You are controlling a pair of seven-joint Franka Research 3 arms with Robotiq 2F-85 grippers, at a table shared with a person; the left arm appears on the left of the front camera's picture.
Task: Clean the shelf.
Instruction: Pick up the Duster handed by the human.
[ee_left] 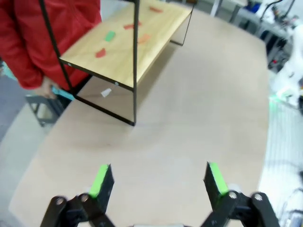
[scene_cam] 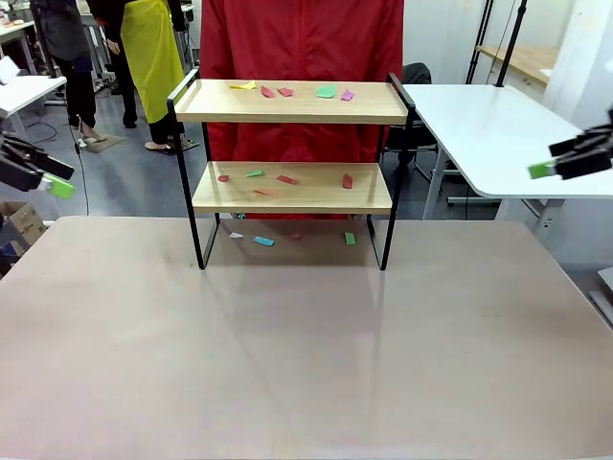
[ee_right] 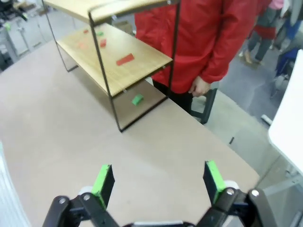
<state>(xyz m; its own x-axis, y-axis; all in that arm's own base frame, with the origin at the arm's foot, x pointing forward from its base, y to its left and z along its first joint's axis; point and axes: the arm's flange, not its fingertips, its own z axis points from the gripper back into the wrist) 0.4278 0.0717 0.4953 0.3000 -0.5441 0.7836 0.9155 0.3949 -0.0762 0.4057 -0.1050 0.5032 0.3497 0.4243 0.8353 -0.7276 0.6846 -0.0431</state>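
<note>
The shelf [scene_cam: 292, 101] stands at the far middle of the beige table [scene_cam: 306, 345], two wooden boards on a black frame. Small coloured paper scraps [scene_cam: 326, 92] lie on its top board, more scraps [scene_cam: 286, 179] on the lower board, and a few [scene_cam: 263, 241] on the table beneath. My left gripper [scene_cam: 53, 180] hovers open off the table's left edge, and my right gripper [scene_cam: 551, 168] hovers open at the right edge. The left wrist view has the open fingers [ee_left: 100, 182] far from the shelf [ee_left: 128, 42]. In the right wrist view the open fingers [ee_right: 214, 177] point toward the shelf [ee_right: 118, 56].
A person in a red jacket [scene_cam: 302, 38] stands right behind the shelf, one hand [ee_right: 201, 86] hanging by the table's far edge. A white table [scene_cam: 498, 125] stands at the right. People stand at the back left, near a cardboard box [scene_cam: 24, 225].
</note>
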